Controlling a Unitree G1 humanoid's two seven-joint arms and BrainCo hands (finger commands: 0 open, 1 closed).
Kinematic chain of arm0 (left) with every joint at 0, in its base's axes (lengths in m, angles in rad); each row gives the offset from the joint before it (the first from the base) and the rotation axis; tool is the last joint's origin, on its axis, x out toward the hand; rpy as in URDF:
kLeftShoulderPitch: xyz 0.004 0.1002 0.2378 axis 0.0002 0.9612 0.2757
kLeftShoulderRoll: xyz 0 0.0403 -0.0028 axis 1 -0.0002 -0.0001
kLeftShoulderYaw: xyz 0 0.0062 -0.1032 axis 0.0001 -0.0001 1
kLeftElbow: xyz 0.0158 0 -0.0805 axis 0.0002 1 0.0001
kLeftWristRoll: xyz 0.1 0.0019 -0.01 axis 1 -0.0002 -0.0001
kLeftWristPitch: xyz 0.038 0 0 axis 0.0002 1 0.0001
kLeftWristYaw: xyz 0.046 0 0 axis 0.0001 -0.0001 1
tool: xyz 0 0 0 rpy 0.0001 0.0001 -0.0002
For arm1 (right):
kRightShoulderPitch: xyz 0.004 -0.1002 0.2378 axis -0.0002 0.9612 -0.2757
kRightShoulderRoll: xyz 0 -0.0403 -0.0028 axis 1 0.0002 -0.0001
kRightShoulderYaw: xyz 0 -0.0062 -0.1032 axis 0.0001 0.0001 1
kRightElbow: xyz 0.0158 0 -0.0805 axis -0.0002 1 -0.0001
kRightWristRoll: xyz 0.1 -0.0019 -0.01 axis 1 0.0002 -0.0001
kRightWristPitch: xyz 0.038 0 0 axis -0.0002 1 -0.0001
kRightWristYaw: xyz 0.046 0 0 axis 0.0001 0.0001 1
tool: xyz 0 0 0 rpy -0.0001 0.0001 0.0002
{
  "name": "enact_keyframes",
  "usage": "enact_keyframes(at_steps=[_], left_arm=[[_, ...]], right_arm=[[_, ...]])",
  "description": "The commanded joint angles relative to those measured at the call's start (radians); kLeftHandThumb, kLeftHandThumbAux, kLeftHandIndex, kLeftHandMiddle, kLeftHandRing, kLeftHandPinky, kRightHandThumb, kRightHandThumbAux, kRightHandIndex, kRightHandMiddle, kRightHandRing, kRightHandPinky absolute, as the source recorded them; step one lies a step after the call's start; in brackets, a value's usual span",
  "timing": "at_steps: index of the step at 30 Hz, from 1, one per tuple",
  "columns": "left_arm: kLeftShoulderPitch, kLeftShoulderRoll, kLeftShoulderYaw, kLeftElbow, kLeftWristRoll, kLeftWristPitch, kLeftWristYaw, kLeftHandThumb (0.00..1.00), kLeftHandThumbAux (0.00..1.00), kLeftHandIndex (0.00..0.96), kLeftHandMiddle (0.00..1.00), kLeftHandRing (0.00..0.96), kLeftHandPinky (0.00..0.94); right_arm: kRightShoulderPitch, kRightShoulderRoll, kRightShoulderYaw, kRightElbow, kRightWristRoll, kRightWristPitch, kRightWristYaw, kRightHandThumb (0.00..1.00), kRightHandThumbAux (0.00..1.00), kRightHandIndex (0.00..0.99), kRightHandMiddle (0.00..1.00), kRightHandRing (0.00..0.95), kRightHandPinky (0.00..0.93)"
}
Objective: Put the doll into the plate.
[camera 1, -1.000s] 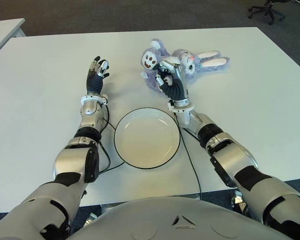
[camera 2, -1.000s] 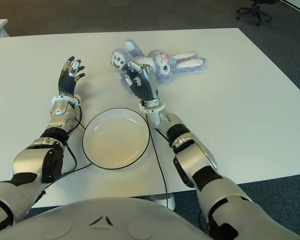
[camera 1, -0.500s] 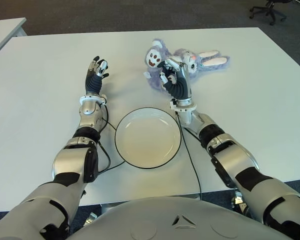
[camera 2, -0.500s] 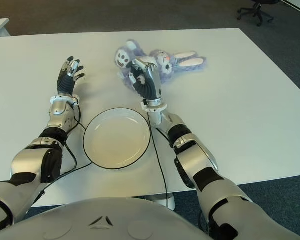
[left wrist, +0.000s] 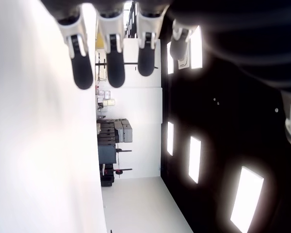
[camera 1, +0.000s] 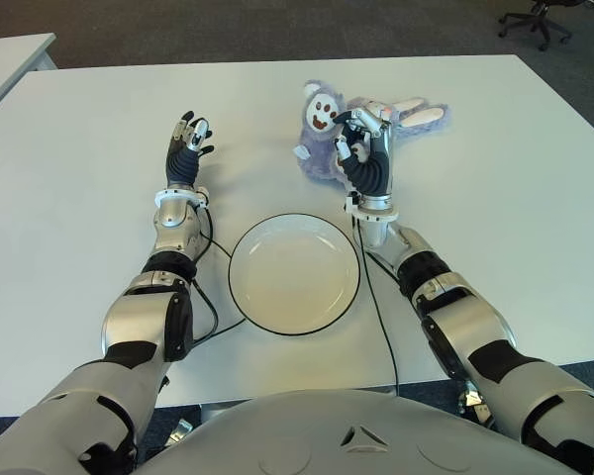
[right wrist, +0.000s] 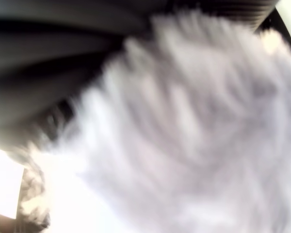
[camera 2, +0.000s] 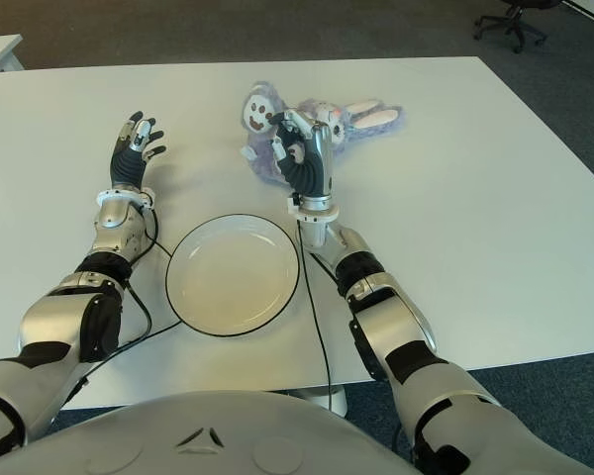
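The doll [camera 1: 320,139] is a purple plush rabbit with pink-lined ears [camera 1: 413,108], at the far side of the white table [camera 1: 79,148]. My right hand [camera 1: 362,150] is curled around its body and holds that end tilted up, while the ears trail behind near the tabletop. Purple fur [right wrist: 184,136] fills the right wrist view. The white plate [camera 1: 294,272] with a dark rim lies nearer to me, in front of that hand and slightly to its left, with nothing in it. My left hand [camera 1: 187,144] shows left of the plate, fingers [left wrist: 109,53] spread and holding nothing.
A thin black cable [camera 1: 376,307] runs along the table by my right forearm, and another [camera 1: 210,297] loops by my left forearm. A second table's corner [camera 1: 10,59] sits far left. An office chair [camera 1: 535,15] stands on the carpet at the far right.
My right hand has shifted right and a little farther away with the doll, tipping its body more upright. The left hand has barely moved.
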Motion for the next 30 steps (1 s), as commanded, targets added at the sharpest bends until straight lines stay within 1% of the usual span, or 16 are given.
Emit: enact_keyframes(at_steps=[1,7,11,18,22,30], left_arm=[[0.117,-0.006,0.027,0.072,-0.023,0.042,-0.028,0.000,0.353,0.029,0.149,0.188,0.225],[0.118,-0.005,0.032,0.071,-0.017,0.044,-0.025,0.000,0.354,0.032,0.149,0.172,0.185],[0.119,-0.005,0.033,0.070,-0.016,0.045,-0.022,0.000,0.351,0.031,0.153,0.171,0.193],[0.120,-0.004,0.034,0.070,-0.014,0.045,-0.015,0.000,0.346,0.029,0.158,0.175,0.198],[0.122,-0.003,0.034,0.068,-0.013,0.044,-0.013,0.000,0.347,0.037,0.161,0.175,0.183],[0.126,0.000,0.035,0.064,-0.015,0.041,-0.018,0.000,0.346,0.032,0.161,0.175,0.195]], right_arm=[[0.273,-0.005,-0.024,0.063,0.040,0.029,-0.015,0.709,0.715,0.437,0.861,0.870,0.854],[0.287,-0.017,-0.044,0.036,0.031,0.018,-0.024,0.710,0.714,0.437,0.859,0.870,0.860],[0.299,-0.028,-0.053,0.007,0.014,0.027,-0.050,0.713,0.713,0.437,0.862,0.874,0.866],[0.318,-0.035,-0.062,-0.027,0.004,0.026,-0.064,0.717,0.712,0.437,0.863,0.875,0.872],[0.345,-0.045,-0.068,-0.067,-0.003,0.014,-0.081,0.722,0.709,0.438,0.861,0.875,0.875],[0.381,-0.057,-0.079,-0.120,-0.008,-0.005,-0.102,0.734,0.706,0.438,0.860,0.872,0.877]])
